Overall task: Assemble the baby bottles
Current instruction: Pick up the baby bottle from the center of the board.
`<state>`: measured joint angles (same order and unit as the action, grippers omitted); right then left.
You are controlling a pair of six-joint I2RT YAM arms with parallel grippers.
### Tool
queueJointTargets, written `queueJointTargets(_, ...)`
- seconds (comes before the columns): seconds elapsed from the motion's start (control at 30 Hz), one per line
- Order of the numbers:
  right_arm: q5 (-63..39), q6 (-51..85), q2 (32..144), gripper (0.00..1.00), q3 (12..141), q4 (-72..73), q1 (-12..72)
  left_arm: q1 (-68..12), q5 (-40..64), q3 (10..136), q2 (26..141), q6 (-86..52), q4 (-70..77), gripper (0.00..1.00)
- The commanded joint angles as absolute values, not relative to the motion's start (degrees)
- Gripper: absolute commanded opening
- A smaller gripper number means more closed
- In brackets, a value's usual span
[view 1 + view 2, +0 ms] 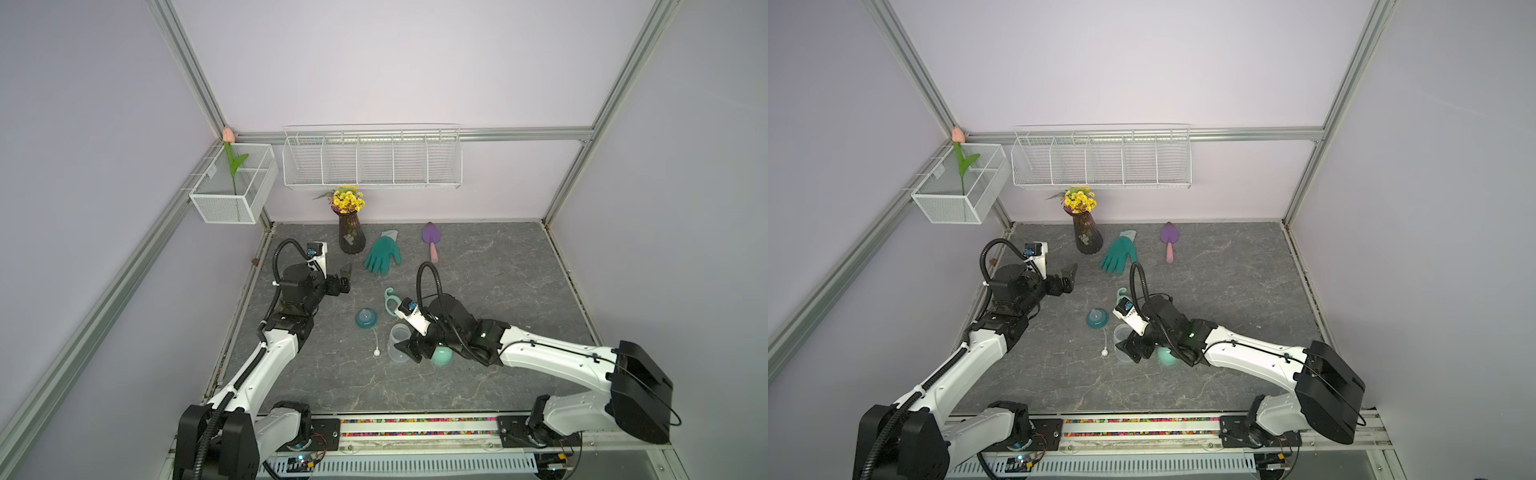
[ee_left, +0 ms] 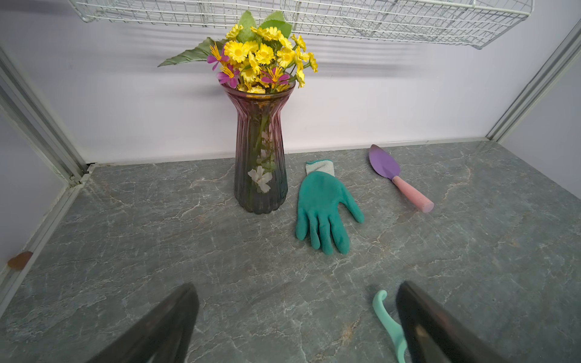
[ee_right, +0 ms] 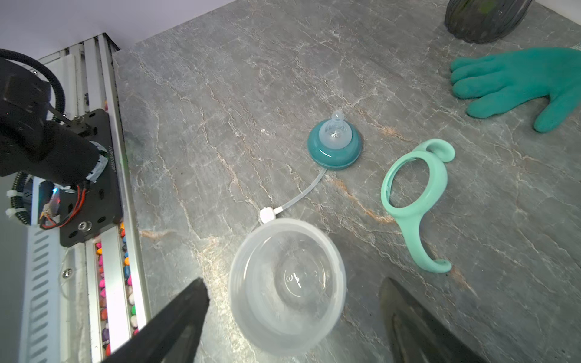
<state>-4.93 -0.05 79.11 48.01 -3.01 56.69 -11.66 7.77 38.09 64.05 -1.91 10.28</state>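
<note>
Right claw [image 1: 409, 350] spread at clear body [image 1: 395, 337]; mint cap [image 1: 441, 356] beside; left claw [image 1: 345, 277] spread near glove [image 1: 382, 254].

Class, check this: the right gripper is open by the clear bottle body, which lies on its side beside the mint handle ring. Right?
Not quite. The bottle body stands upright, mouth up; the right wrist view looks down into it. The right gripper is open by it, and the mint handle ring is beside it.

The frosted body [image 3: 287, 286] stands upright near teal collar [image 3: 334, 146], white straw [image 3: 301, 196], mint ring [image 3: 412, 239].
</note>
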Motion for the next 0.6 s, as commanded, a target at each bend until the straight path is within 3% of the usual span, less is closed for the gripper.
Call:
queueJointTargets(0.0, -4.9, -1.0, 80.6, 0.89, 49.9, -0.5, 57.0, -12.0, 7.8, 37.5, 63.3, -2.1, 9.0, 0.99)
queueJointTargets(0.37, -5.5, -0.5, 85.2, 0.90, 49.5, 1.6, 57.1, -12.0, 8.0, 37.4, 63.5, -1.7, 9.1, 0.99)
queueJointTargets(0.57, -5.3, 0.1, 86.1, 0.99, 49.3, 3.1, 57.1, -12.2, 8.3, 37.3, 63.5, -1.5, 9.1, 0.98)
